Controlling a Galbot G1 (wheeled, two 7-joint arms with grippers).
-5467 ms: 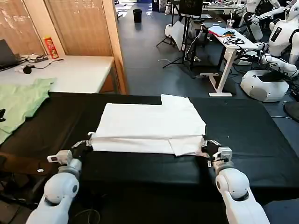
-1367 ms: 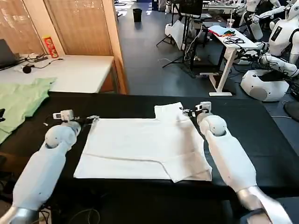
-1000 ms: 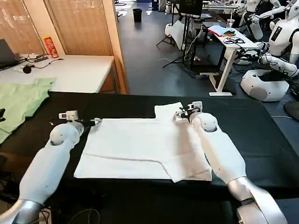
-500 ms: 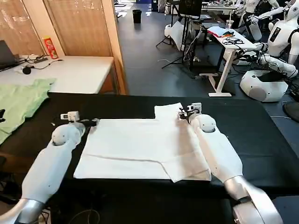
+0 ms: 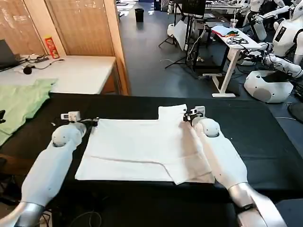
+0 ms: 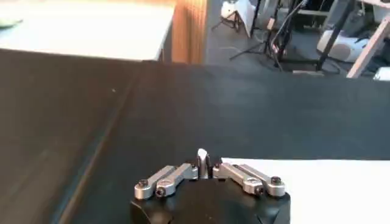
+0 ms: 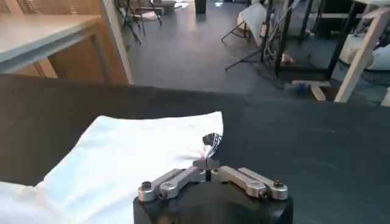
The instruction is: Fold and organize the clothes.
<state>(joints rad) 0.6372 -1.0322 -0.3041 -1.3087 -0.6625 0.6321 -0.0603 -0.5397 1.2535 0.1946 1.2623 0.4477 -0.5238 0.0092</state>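
White T-shirt (image 5: 142, 146) folded flat on black worktop (image 5: 255, 137), left gripper (image 5: 93, 122) and right gripper (image 5: 186, 115) jaws pinching its far corners.

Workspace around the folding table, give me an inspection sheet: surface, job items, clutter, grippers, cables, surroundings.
Surface: black table, flat.
Job's things: white T-shirt partly folded, spread mid-table, sleeve at its far edge.
Clutter: green garment at the table's left end.
Grippers: left gripper shut on the T-shirt's far left corner; right gripper shut on its far right corner beside the sleeve.
Cables: black cable on the white counter; more on the white desk behind.
Surroundings: red can, other white robots at right.
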